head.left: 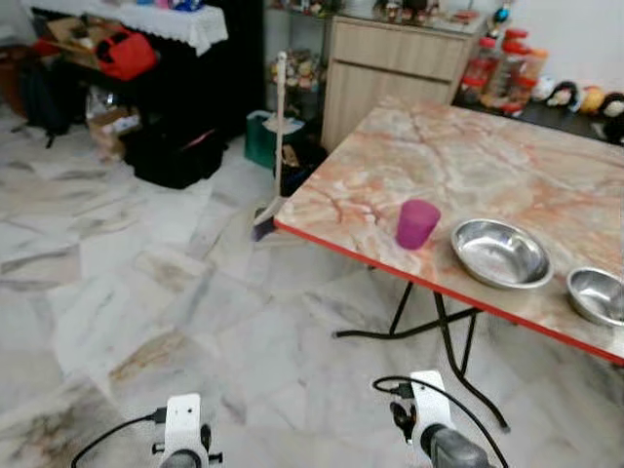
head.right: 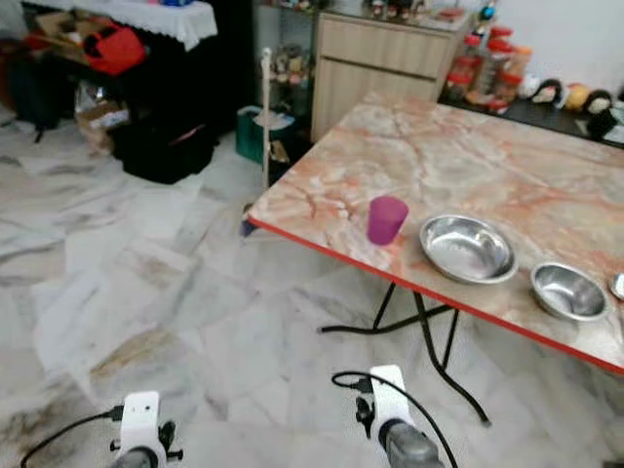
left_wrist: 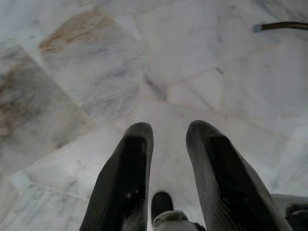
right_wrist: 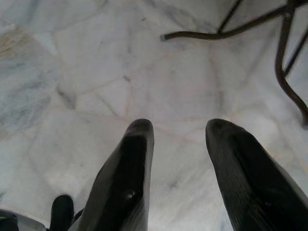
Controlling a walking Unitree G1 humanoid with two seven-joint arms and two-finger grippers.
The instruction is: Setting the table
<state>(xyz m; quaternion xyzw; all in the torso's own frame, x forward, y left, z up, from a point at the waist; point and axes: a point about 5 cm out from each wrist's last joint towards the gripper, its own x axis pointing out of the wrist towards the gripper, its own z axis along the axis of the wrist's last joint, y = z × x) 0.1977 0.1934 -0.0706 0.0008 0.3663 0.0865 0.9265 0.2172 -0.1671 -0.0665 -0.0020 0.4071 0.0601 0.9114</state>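
Note:
A purple plastic cup stands near the front edge of a marble-patterned table with a red rim. To its right lie a large steel bowl and a smaller steel bowl. Both arms hang low over the floor, well short of the table. My left gripper is open above bare marble tiles with nothing between its fingers. My right gripper is open too, near the table's black folding legs.
A broom leans by the table's left corner. A wooden cabinet stands behind it, with jars and soft toys to the right. Bags and boxes crowd the dark shelf at back left. Marble floor stretches out on the left.

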